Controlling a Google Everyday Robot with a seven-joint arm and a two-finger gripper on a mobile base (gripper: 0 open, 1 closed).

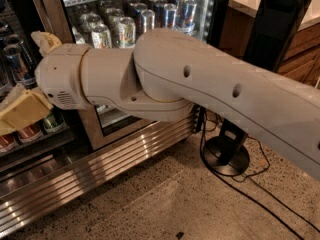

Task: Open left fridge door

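My gripper (31,76) is at the left edge of the camera view, in front of a dark fridge compartment (15,64) with cans on its shelves. Its two tan fingers (44,40) are spread wide apart, one high and one low, with nothing gripped between them. I cannot pick out the left fridge door: no pane or frame shows over that compartment. Right of the gripper, a bronze-brown frame upright (50,9) borders the twin glass door (150,14), which shows silver-blue cans and a white light strip. My thick arm (200,89) crosses in front of that door.
A stainless slatted grille (100,176) runs along the fridge's foot. A black tower-shaped stand (280,29) with a round base (227,160) is at the right, with cables (260,196) trailing over the speckled floor (165,209). A wooden counter (305,44) is behind it.
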